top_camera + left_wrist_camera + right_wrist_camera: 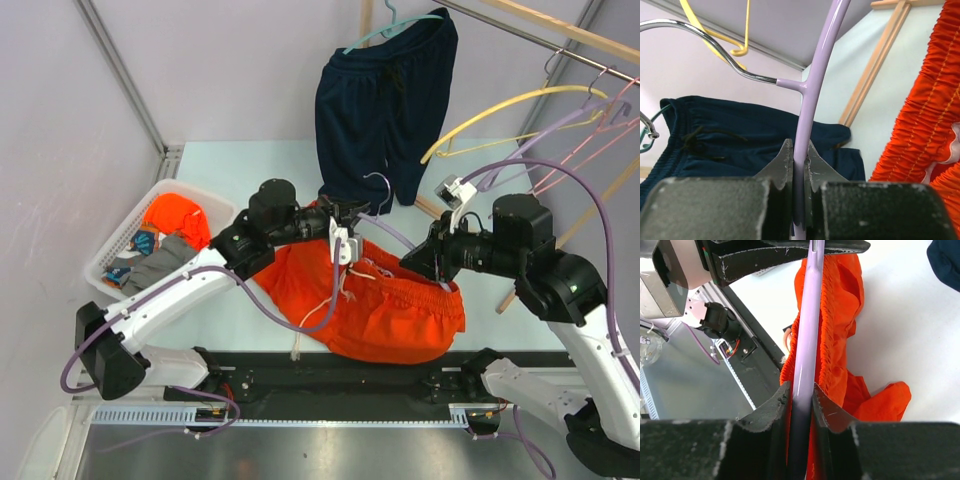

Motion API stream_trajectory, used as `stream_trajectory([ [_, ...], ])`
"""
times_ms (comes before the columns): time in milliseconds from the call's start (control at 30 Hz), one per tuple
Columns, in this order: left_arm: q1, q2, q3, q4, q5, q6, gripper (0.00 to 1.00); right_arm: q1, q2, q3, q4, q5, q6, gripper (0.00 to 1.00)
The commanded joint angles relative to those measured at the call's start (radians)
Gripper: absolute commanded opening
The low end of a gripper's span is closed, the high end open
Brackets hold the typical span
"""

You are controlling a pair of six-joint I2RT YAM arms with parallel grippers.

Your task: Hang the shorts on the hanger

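The orange shorts (395,305) are held up off the table between my two arms. The lavender hanger (390,232) is partly inside their waistband, with its metal hook pointing towards the navy shorts. My left gripper (347,218) is shut on the hanger near the hook end, and the rod (812,85) runs up between its jaws (800,165). My right gripper (418,262) is shut on the other arm of the hanger (807,330), its jaws (801,400) clamping the rod. The gathered orange waistband (840,305) lies against the rod on its right side.
Dark navy shorts (385,100) hang on a teal hanger from the metal rail (560,30) at the back. A yellow hanger (520,105) and pink hangers hang on the right. A white basket (128,225) of clothes stands at the left.
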Motion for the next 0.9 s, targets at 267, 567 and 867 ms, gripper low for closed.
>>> stream_trajectory([
  [267,0.019,-0.104,0.019,0.18,-0.102,-0.281,1.0,-0.132,0.08,0.315,-0.062,0.129,0.158,0.0],
  [567,0.071,-0.321,-0.058,0.066,-0.239,-0.36,1.0,-0.146,0.142,0.381,-0.087,0.427,0.333,0.0],
  [867,0.091,-0.398,-0.089,-0.005,-0.297,-0.389,1.0,-0.007,0.26,0.464,0.172,0.669,0.415,0.0],
])
